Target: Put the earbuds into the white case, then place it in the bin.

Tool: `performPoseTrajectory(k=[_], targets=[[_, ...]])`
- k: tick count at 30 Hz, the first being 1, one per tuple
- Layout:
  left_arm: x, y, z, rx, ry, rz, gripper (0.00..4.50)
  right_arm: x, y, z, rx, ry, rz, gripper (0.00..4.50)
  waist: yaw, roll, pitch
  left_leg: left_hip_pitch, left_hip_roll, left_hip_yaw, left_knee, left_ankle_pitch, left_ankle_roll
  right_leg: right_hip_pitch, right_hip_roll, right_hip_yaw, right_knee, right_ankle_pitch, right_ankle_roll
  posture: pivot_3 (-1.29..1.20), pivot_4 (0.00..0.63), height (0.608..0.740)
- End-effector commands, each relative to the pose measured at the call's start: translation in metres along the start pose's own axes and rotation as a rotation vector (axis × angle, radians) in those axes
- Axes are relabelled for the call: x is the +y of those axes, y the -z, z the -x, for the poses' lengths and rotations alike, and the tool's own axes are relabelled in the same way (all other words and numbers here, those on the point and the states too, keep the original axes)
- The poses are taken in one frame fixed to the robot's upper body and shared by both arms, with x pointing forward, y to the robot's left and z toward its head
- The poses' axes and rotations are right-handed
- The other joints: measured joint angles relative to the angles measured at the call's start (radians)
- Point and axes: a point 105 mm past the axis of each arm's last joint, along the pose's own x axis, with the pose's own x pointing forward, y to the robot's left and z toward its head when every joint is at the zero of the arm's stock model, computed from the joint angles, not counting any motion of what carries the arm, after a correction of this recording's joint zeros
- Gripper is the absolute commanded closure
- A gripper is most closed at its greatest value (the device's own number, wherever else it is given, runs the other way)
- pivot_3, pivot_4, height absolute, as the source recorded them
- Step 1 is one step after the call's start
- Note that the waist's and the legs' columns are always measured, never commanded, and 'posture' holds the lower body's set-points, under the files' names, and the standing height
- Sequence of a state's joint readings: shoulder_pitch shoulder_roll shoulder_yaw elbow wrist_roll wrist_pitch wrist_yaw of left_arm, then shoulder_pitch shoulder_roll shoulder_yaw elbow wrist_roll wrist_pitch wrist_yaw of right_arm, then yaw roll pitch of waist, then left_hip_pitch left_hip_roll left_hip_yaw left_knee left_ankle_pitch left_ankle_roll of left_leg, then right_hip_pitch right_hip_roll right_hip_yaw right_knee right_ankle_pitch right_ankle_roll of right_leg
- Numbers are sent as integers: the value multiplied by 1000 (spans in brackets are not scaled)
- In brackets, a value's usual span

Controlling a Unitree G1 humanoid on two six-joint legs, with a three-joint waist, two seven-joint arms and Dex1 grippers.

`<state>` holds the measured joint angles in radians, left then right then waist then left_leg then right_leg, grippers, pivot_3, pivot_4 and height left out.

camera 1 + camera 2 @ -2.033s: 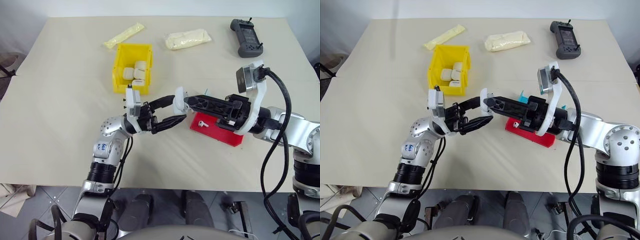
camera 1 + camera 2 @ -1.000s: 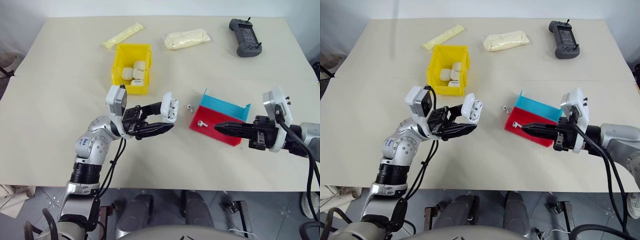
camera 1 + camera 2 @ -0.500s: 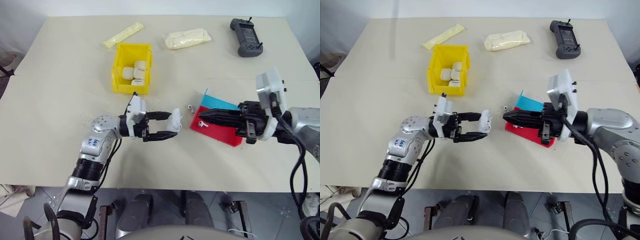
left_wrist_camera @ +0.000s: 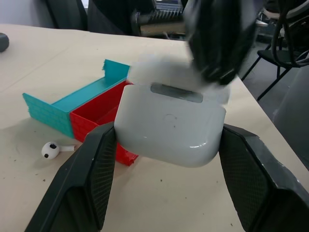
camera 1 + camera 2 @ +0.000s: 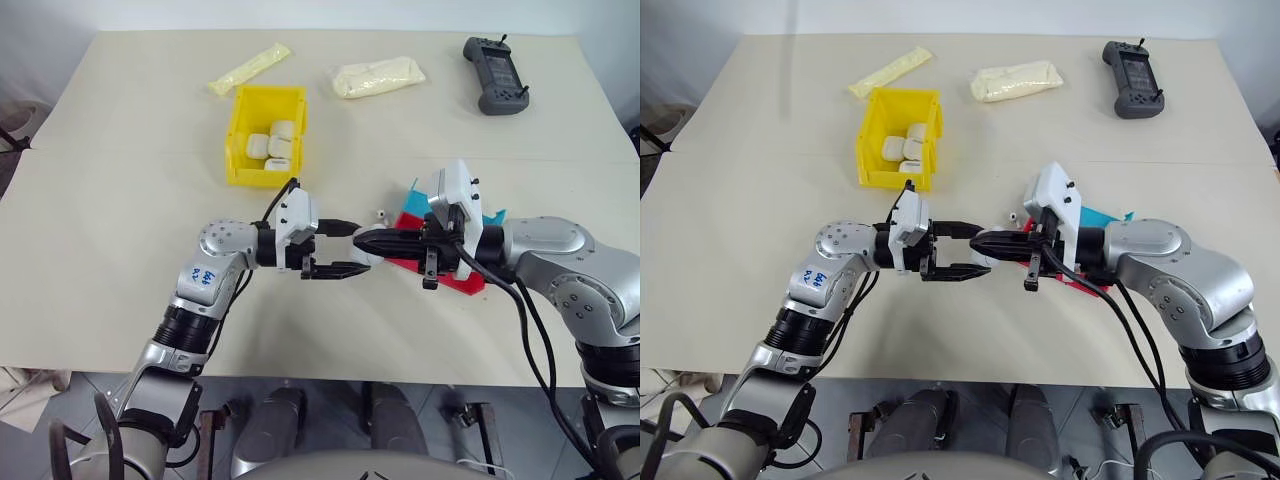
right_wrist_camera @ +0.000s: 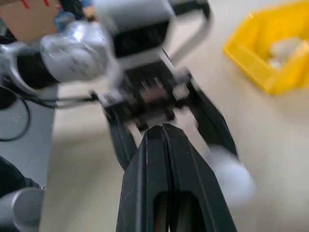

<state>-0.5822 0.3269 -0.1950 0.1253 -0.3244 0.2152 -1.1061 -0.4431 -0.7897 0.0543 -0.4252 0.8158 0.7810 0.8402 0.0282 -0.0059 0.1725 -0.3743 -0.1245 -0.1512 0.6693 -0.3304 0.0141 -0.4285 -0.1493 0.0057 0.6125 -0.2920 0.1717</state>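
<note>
Both arms reach level toward each other over the table's middle. The left gripper point(image 5: 345, 247) clamps the glossy white case point(image 4: 170, 123) between its textured black fingers point(image 4: 91, 181). The right gripper point(image 5: 980, 242), its fingers pressed together, has its tip at the case's top. One small earbud point(image 4: 49, 149) lies loose just beside the ribbed red-and-blue tray point(image 4: 82, 104). The yellow bin point(image 5: 263, 146), holding more cases, sits well beyond the left gripper across bare table.
</note>
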Motion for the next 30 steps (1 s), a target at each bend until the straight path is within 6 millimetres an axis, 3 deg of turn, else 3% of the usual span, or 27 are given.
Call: performPoseTrajectory(k=[1,8,11,15,17,20,23,26,30], targets=[[-2,-17,7,-63,-6,-44,1658,-5,5,24,10,49,2,4479,0,0,0,0,0,0,0,0,0,0,0,0,0,0,0,0,150,740],[0,-24,27,-139,-113,-35,1658,-6,-12,50,-205,145,26,4479,-5,0,0,1,1,1,-1,0,-1,0,1,1,0,0,0,0,150,740],[7,-31,47,-205,-252,-44,1658,-8,-12,55,-216,213,101,3906,-3,0,0,2,2,1,-1,1,-1,0,1,1,1,0,0,0,150,740],[18,-43,75,-303,-517,1,1658,-6,-15,54,-174,254,364,2617,-3,0,0,2,1,1,-2,1,-1,0,0,1,1,0,0,0,150,740],[26,-35,88,-245,-654,10,1658,-9,-23,54,-221,280,371,1975,-2,0,0,2,1,2,-1,1,-1,0,0,1,1,0,0,0,150,740],[41,-33,101,-233,-780,36,1658,-12,-18,54,-217,288,365,994,0,0,0,3,1,2,-1,1,-1,1,1,1,1,0,0,0,150,740],[69,-27,116,-205,-934,98,1658,-13,-12,53,-201,287,363,56,11,0,0,3,0,1,-1,1,-1,1,1,1,1,0,0,0,150,740],[100,-31,113,-183,-1014,98,1658,-15,-16,51,-218,310,367,22,17,0,0,3,0,1,0,1,-1,2,1,1,2,0,0,0,150,740],[127,-40,96,-138,-998,33,1658,-15,-15,49,-221,321,362,22,21,-1,0,3,0,1,0,1,-1,2,0,1,3,0,0,0,150,740]])
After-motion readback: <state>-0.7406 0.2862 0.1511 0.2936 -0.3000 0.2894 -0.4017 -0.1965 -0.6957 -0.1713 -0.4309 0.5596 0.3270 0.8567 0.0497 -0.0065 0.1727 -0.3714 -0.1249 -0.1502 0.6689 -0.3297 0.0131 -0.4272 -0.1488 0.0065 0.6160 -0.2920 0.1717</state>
